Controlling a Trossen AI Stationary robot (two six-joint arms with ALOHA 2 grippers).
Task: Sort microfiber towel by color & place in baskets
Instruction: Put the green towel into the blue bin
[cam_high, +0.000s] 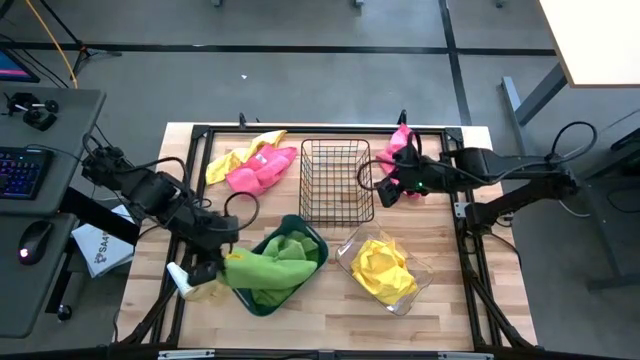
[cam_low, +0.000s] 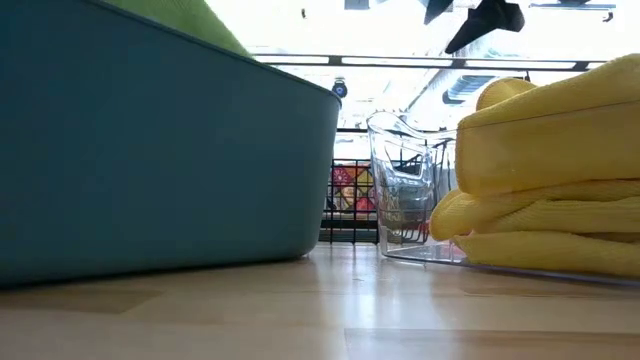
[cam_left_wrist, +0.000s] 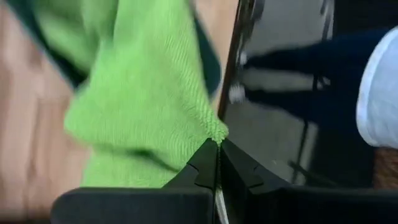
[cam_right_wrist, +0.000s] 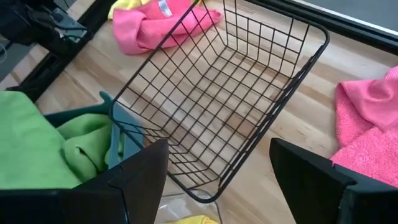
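My left gripper (cam_high: 218, 262) is at the near-left of the table, beside the teal bin (cam_high: 312, 236), and is shut on a green towel (cam_high: 268, 264). The towel spreads from the gripper across the bin, over more green cloth. The black wire basket (cam_high: 337, 182) stands in the middle with nothing in it. The clear bin (cam_high: 420, 272) holds yellow towels (cam_high: 382, 268). My right gripper (cam_high: 386, 186) hovers open by the wire basket's right side (cam_right_wrist: 230, 81), next to a pink towel (cam_high: 402, 148). A pink towel (cam_high: 262, 172) and a yellow one (cam_high: 226, 163) lie at the far left. My left gripper pinches the green towel at a corner of its edge (cam_left_wrist: 213, 132), held only at the free ends of the two fingers. The cloth spreads away from the fingertips toward the teal bin (cam_left_wrist: 208, 59); one layer or several, I cannot tell.
A black frame (cam_high: 200, 130) runs around the table's edge. A pale object (cam_high: 186, 282) lies on the table by my left gripper. In the low view the teal bin (cam_low: 150, 160) and yellow towels (cam_low: 550, 170) fill the foreground. A desk with keyboard (cam_high: 20, 170) stands off to the left.
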